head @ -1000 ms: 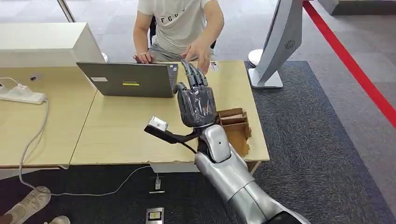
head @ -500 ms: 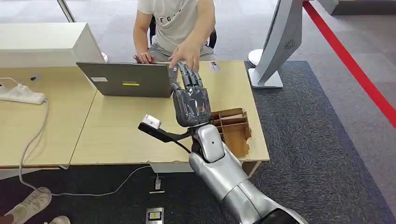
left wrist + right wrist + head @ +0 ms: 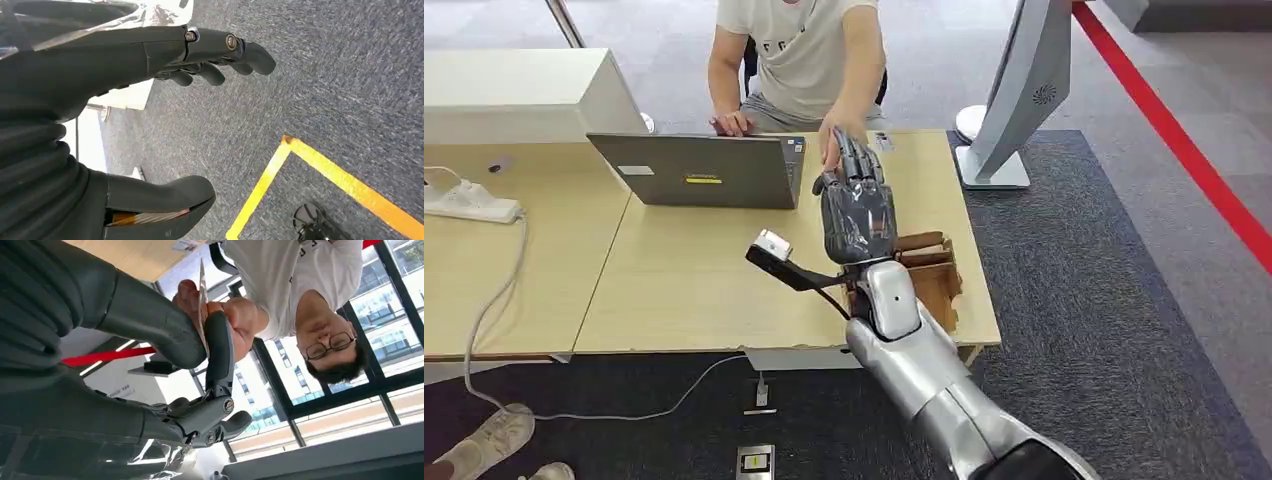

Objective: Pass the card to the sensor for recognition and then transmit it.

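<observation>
The left hand (image 3: 165, 125) hangs empty, fingers (image 3: 220, 52) spread apart from the thumb (image 3: 165, 197), over grey carpet (image 3: 325, 75), a yellow floor line (image 3: 345, 180) at four o'clock.

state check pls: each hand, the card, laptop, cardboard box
right hand: raised over the desk, pinches the card between thumb and a finger
card: edge-on, also gripped by the person's hand
left hand: empty, fingers apart, over carpet
laptop: open, lid back toward the head view
cardboard box: open-topped, dividers inside, contents unclear
</observation>
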Controlling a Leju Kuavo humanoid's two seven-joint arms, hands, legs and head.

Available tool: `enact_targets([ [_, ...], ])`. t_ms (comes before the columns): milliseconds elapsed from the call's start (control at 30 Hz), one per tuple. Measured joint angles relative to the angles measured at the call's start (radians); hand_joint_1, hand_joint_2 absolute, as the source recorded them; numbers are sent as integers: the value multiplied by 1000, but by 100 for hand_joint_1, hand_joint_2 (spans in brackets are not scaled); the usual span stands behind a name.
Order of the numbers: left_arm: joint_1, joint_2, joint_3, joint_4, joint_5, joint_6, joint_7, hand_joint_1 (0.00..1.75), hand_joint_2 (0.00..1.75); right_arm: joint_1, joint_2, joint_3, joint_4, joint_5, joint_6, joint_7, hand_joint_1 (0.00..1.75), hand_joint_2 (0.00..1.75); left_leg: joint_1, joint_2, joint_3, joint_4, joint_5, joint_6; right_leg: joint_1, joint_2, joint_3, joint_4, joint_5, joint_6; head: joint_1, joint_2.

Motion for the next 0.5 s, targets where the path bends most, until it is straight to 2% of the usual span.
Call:
enact_targets([
  [267, 1, 1, 0, -6, -8, 7, 20, 28, 175, -10, -12, -19, 8, -5, 0, 6, 175, 175, 0, 0, 0, 0, 0, 0, 0, 0, 0, 0, 0, 0, 0, 0],
  [300, 1, 1, 0, -6, -8, 10, 21, 28, 175, -10, -13, -19, 8, -5, 0, 5, 0, 175, 0, 0, 0, 0, 0, 0, 0, 0, 0, 0, 0, 0, 0, 0],
  [500, 0, 0, 0, -6, 8, 22, 24, 28, 175, -9, -11, -22, 20, 13, 0, 21, 0, 175, 0, 0, 0, 0, 0, 0, 0, 0, 0, 0, 0, 0, 0, 0],
])
